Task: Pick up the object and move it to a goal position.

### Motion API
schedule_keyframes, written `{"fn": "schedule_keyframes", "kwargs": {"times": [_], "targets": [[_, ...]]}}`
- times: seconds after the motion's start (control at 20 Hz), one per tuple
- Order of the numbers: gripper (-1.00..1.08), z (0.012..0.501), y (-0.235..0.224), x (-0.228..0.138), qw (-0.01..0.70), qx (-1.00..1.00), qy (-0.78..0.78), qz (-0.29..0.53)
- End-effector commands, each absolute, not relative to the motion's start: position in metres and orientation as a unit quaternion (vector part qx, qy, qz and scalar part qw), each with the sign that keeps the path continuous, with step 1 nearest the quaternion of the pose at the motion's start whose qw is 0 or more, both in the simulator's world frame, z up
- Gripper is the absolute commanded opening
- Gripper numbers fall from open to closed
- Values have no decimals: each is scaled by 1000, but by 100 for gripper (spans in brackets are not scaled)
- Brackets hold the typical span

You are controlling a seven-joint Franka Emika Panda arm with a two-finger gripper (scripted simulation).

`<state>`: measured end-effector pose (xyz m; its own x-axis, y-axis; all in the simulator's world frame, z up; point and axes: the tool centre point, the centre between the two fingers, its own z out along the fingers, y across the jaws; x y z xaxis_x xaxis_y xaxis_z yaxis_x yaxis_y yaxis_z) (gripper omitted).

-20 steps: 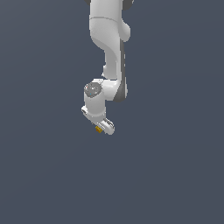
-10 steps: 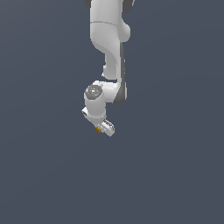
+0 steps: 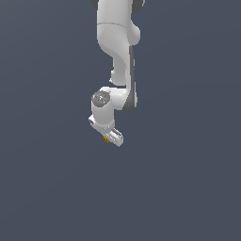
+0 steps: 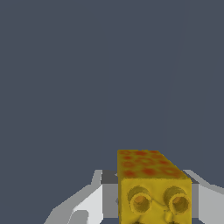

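**Transport phase: object held at the fingertips**

Grasp status comes first. We see the gripper [image 3: 109, 136] clenched on the object [image 4: 153, 188], a yellow-orange block with reddish spots on its upper face and 2 round recesses on the face toward the wrist camera. In the wrist view the block sits between the 2 white fingers [image 4: 87, 205], one finger on each side. We cannot confirm pad contact on the far side, because that finger is cut off at the frame edge.

In the exterior view the object [image 3: 106, 139] shows only as a small orange speck at the tip of the gripper, just below the white hand body. The arm [image 3: 120, 56] hangs from above with the wrist bent, so the fingers point down and slightly sideways.

We judge that the block is held at the fingertips so that it remains visible to the wrist camera and can be set down without the hand body touching a surface. No surface is distinguishable beneath the tool; the background is uniform grey-blue.

Containers: none are visible in either view. No goal marker is visible, so we cannot state how near the goal position lies.
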<state>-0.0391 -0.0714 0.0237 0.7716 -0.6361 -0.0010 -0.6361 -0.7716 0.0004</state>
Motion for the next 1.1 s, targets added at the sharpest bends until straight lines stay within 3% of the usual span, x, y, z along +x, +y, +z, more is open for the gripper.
{"fn": "schedule_keyframes", "kwargs": {"times": [0.0,0.5,1.05], "targets": [[-100,28,-68,-40,0,941,-338,0],[-100,72,-25,-49,0,941,-338,0],[-100,167,65,-69,1,941,-338,0]]}}
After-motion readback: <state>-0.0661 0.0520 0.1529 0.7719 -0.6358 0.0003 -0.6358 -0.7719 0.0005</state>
